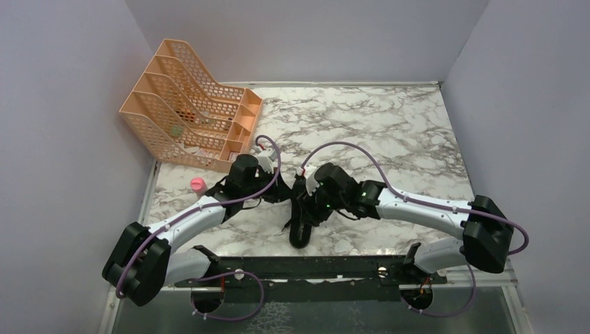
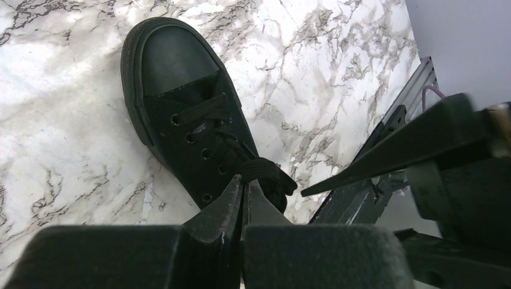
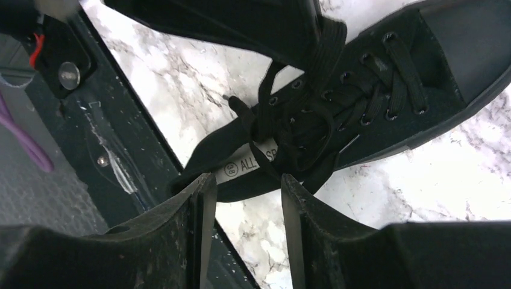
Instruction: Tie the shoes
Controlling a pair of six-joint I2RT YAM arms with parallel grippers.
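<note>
One black low-cut shoe (image 1: 300, 233) lies on the marble table between my two arms, toe away from the near edge. In the left wrist view the shoe (image 2: 181, 96) points away, and my left gripper (image 2: 245, 182) is shut on a black lace (image 2: 274, 171) at its tips, just above the eyelets. My right gripper (image 3: 247, 180) hovers over the shoe's heel opening (image 3: 289, 150) with its jaws open; part of the shoe shows between them. In the right wrist view the lace (image 3: 328, 45) runs up from the shoe into the left fingers (image 3: 253, 24). Both grippers (image 1: 282, 193) (image 1: 307, 200) meet over the shoe.
An orange mesh file rack (image 1: 191, 104) stands at the back left. A small pink object (image 1: 197, 184) lies beside the left arm. A black rail (image 1: 313, 268) runs along the near table edge, close to the shoe. Grey walls close in both sides.
</note>
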